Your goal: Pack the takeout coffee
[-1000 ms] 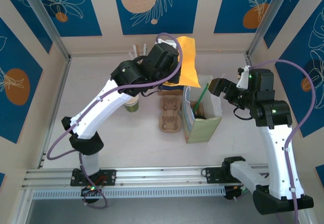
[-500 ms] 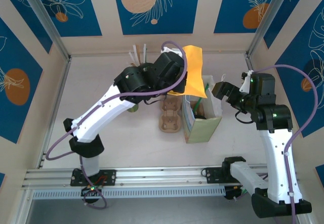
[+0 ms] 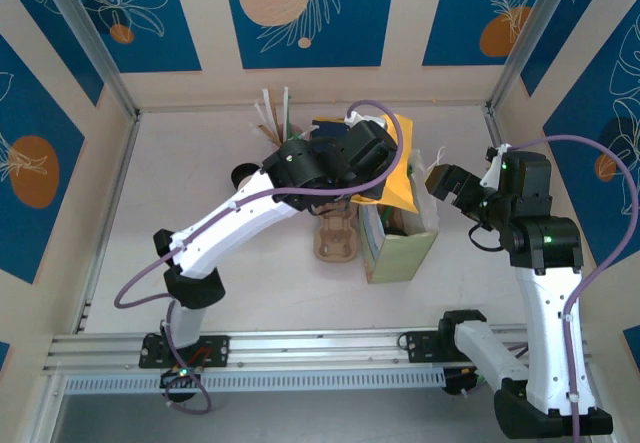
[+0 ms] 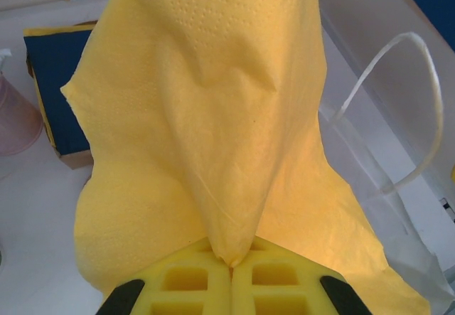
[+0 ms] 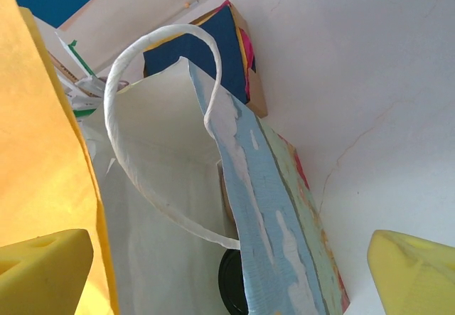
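Top external view: the left tool hangs above the mouth of the paper bag. Its jaws are pressed together on a yellow napkin.

Left wrist view: the two yellow fingers meet on a pinched fold in the middle of the napkin. The rest of the sheet drapes forward from the left tool. A mid-sheet grip leaves the sheet spread wide on both sides of the fingers.

The right tool stands just beside the bag's far rim with its jaws wide apart and nothing between them. In the right wrist view the looped handle and the bag's blue wall lie between its fingers, untouched. This position appears meant to steady the rim or keep the mouth spread.

Location of the coffee: a round black lid shows low inside the bag, below the right tool. It is judged to be the coffee's lid. The cup body is hidden.

A cardboard carrier lies on the counter, below the left tool and just beside the bag. A dark round object stands well away from the left tool, beside that arm. It is too small to identify.

Judgement: the napkin must be lowered into the mouth without snagging the handle.
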Motion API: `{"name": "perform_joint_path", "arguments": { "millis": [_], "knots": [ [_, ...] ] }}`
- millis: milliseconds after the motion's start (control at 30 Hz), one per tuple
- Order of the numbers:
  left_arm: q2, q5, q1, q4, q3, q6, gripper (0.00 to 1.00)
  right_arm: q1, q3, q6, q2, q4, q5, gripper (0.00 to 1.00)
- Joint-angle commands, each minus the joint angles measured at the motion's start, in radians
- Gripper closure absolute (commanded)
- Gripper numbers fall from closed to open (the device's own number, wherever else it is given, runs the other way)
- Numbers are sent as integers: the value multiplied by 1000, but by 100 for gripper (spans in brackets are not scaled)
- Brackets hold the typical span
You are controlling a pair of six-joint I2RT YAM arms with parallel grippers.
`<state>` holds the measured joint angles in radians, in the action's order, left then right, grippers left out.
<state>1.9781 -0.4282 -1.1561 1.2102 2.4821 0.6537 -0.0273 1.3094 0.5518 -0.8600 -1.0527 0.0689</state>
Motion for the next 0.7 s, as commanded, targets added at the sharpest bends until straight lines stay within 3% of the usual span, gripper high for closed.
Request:
{"name": "perform_joint_path", "arguments": {
  "millis": [0, 400, 667],
  "knots": [
    [17, -19, -14, 49, 32, 11, 100, 7, -10, 10, 9, -13, 1, 1],
    [71, -87, -27, 127, 118, -38, 100, 14, -20, 19, 7, -3, -21, 1],
    [26, -132, -32, 78, 121, -81, 100, 15, -22, 22, 2, -1, -27, 1]
  ]
}}
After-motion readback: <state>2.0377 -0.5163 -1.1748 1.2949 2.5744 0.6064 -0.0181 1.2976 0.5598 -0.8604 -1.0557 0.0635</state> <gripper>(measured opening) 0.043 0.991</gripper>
